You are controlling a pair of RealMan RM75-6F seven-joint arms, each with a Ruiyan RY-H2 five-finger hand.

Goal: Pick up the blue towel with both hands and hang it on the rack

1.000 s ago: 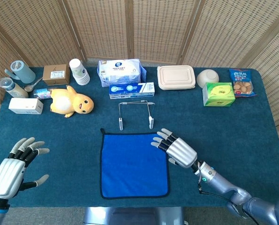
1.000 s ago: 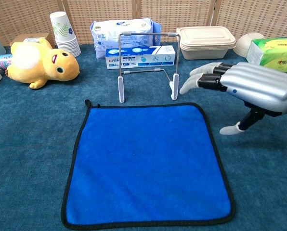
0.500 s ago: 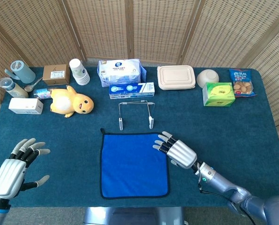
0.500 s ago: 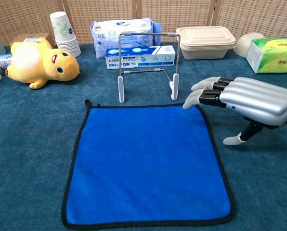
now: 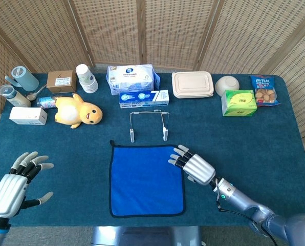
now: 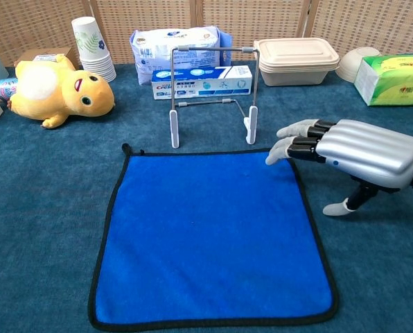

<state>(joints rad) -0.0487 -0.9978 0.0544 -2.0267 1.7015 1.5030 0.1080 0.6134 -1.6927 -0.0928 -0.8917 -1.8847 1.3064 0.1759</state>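
Right hand [image 6: 362,149] drawn back slightly at blue towel [image 6: 210,236] corner, fingers spread, left hand [image 5: 12,184] spread, lunch box [image 5: 193,84] lidded

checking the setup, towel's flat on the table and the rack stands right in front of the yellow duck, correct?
Not quite. The towel lies flat, but the rack stands just beyond the towel's far edge, in front of the toothpaste box. The duck sits further left. The head view shows it.
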